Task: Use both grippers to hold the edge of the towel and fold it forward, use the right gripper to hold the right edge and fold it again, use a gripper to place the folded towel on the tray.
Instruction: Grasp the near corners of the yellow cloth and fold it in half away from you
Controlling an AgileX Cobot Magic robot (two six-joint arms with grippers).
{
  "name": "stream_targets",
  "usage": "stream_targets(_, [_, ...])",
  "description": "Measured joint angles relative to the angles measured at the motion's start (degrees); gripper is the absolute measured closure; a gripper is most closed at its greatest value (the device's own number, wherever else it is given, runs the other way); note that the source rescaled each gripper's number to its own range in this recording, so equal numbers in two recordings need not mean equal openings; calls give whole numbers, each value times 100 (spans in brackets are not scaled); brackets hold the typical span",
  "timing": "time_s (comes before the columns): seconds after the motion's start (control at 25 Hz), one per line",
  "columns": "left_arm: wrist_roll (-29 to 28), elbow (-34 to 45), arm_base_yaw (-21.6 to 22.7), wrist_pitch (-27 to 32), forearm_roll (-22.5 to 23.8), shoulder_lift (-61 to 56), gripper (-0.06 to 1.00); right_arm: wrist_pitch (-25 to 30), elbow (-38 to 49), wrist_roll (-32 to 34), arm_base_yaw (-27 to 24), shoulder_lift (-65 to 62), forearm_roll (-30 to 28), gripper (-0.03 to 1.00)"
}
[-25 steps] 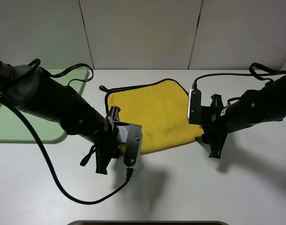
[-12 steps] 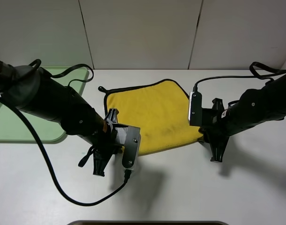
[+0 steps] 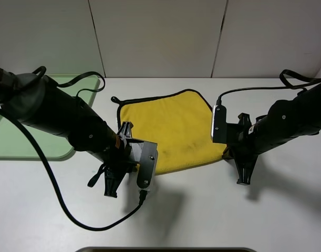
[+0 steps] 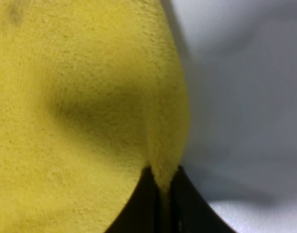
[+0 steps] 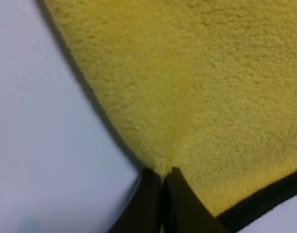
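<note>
the yellow towel lay spread on the white counter, its black edge showing along the far side, with a small loop at the far left corner. the left end effector was clenched on the towel's near left corner, a ridge of yellow pile pinched up between its two black fingers. the right end effector was likewise clamped on the towel's near right corner, the cloth drawn into a crease at its tips and the black piping just beside them. the left arm and the right arm reached in from either side of the towel. the pale-green tray sat well to the left of the towel, partly hidden behind the left arm.
</note>
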Motion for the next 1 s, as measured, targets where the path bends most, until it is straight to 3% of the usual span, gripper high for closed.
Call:
stream_targets(0.2, [0,0,0,6,0,0,94,27,5,117,0,-91,0,97])
stream_targets(0.4, [0,0,0,71,0,-67,94,395,79,149,0,-329,-14,97])
stream_targets(0.8, [-198,6,0,120,0,-1284,94,931,150,193,0,-801,-19,97])
stream_targets(1.0, [-246,7,0,512,0,-1579,94,1076,156,355,0,-1306,-19,97])
